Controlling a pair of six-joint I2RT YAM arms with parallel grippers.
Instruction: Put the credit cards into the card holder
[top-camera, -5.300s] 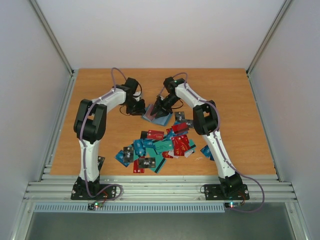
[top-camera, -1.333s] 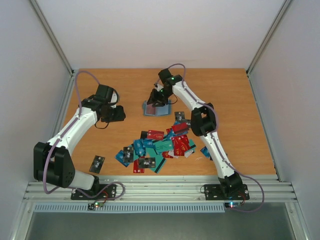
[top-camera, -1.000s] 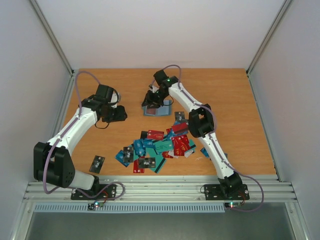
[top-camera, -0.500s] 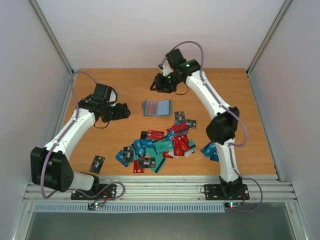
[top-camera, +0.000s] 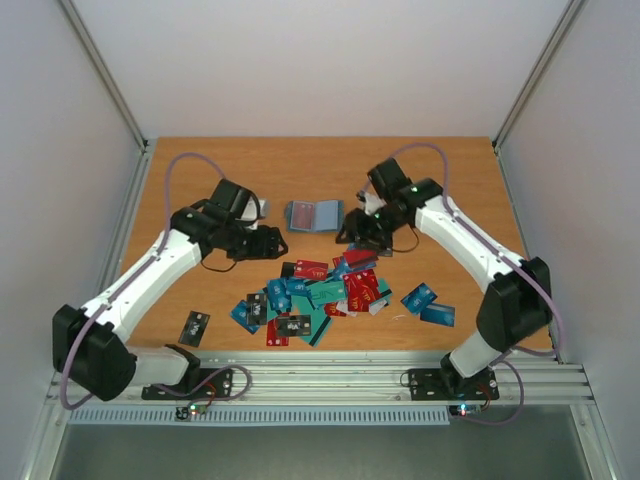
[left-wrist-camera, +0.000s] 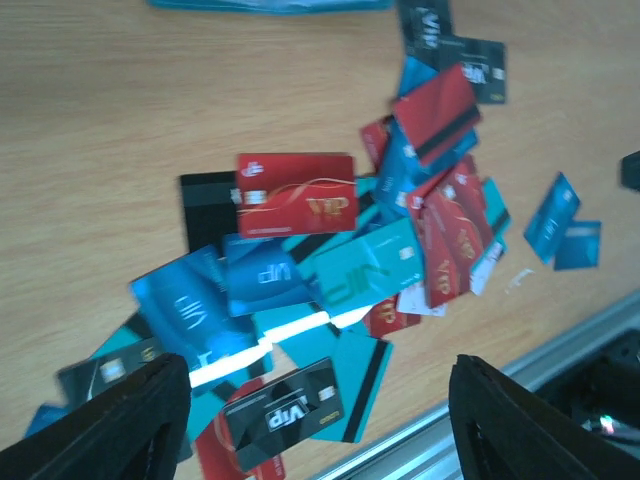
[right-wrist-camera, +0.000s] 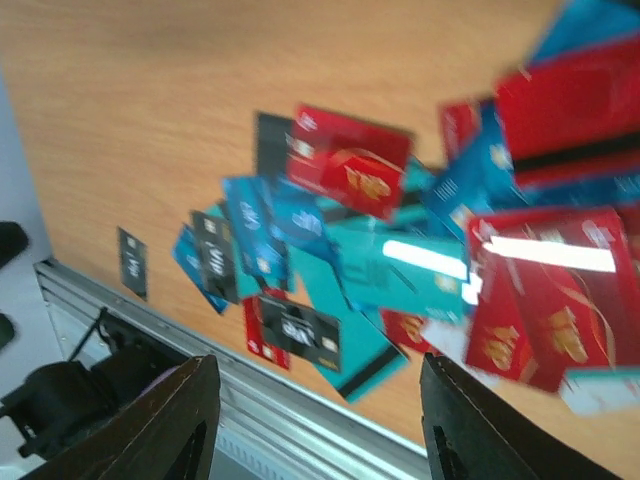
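The card holder (top-camera: 312, 215) lies open and flat at the table's back centre, a reddish card showing in one half. The credit cards (top-camera: 320, 290) lie in a mixed heap of red, teal, blue and black in front of it. My left gripper (top-camera: 276, 243) hovers at the heap's back left, open and holding nothing. My right gripper (top-camera: 347, 235) hovers at the heap's back right, also open and holding nothing. The left wrist view looks down on the credit cards (left-wrist-camera: 300, 195) between my open left gripper (left-wrist-camera: 315, 425). The right wrist view shows the heap (right-wrist-camera: 350, 165) past my open right gripper (right-wrist-camera: 320, 425).
Two blue cards (top-camera: 428, 305) lie apart at the right. A single black card (top-camera: 194, 327) lies near the front left, also in the right wrist view (right-wrist-camera: 132, 262). The aluminium rail (top-camera: 320, 378) runs along the table's near edge.
The right arm swung from the table's back, past the card holder, up above the heap's back right. The left gripper moved up and toward the heap. Both grippers opened wider.
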